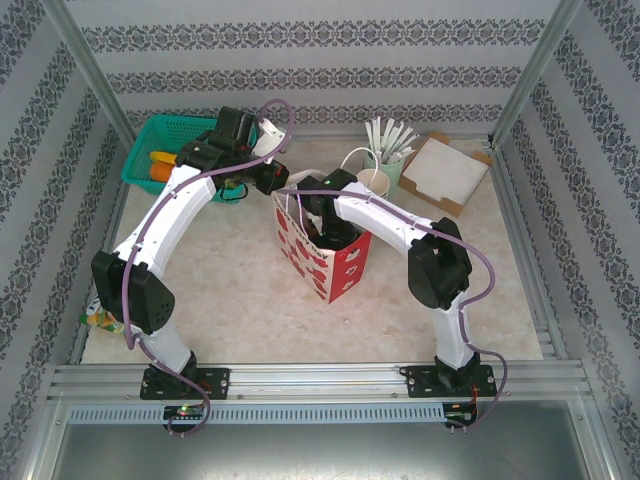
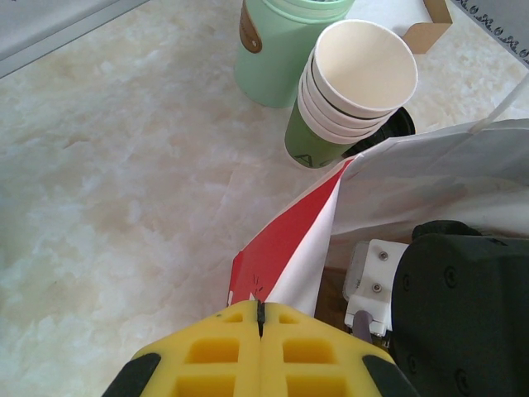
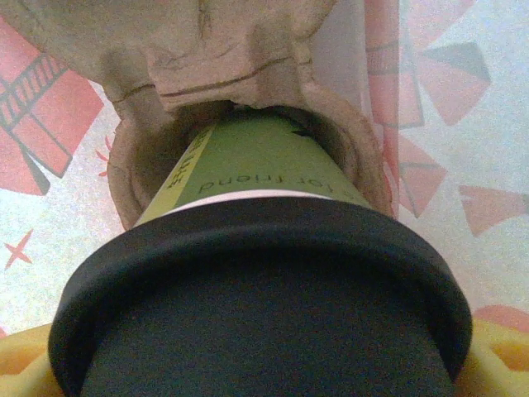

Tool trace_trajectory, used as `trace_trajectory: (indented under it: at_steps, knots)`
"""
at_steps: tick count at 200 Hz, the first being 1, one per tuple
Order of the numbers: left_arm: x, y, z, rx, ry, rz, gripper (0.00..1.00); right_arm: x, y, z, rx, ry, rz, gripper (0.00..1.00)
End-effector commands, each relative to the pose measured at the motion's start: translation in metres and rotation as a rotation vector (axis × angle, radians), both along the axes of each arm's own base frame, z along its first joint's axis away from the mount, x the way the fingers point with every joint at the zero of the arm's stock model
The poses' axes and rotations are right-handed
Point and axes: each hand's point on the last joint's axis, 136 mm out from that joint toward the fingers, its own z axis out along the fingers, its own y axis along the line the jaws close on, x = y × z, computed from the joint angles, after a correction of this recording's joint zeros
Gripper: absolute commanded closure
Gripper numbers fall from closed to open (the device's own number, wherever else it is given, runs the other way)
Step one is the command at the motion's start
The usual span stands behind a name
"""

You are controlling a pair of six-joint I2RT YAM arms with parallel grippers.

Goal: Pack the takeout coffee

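Left claw [image 2: 260, 327] pinched shut on bag [image 2: 281, 248] rim, so the mouth gapes | right claw [image 1: 318, 225] spread wide around coffee cup [image 3: 264, 165], base in cardboard holder [image 3: 149, 165], likely for upright carrying

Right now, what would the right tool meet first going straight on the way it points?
Probably the pulp cup tray inside the paper bag; its held takeout coffee points into it.

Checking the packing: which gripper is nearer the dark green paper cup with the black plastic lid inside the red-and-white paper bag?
Right. The right gripper holds the green cup by its lid inside the paper bag; the left gripper pinches the bag's rim, outside.
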Motion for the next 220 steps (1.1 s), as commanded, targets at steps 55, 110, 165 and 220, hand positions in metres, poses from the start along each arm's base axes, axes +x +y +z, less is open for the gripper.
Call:
trace_trajectory:
  at_steps: [55, 110, 165, 220]
  knots:
    - [-0.003, 0.002, 0.019, -0.016, -0.043, -0.010, 1.00, 0.005, -0.009, -0.055, -0.075, 0.030, -0.033, 0.40]
    - [-0.005, 0.000, 0.018, -0.028, -0.035, -0.021, 1.00, 0.001, -0.010, -0.072, -0.080, 0.070, -0.050, 0.40]
    - [-0.006, -0.003, 0.021, -0.041, -0.038, -0.032, 1.00, 0.000, -0.014, -0.080, -0.113, 0.093, -0.055, 0.40]
    - [-0.008, -0.005, 0.021, -0.048, -0.033, -0.039, 1.00, 0.000, -0.014, -0.101, -0.125, 0.109, -0.050, 0.40]
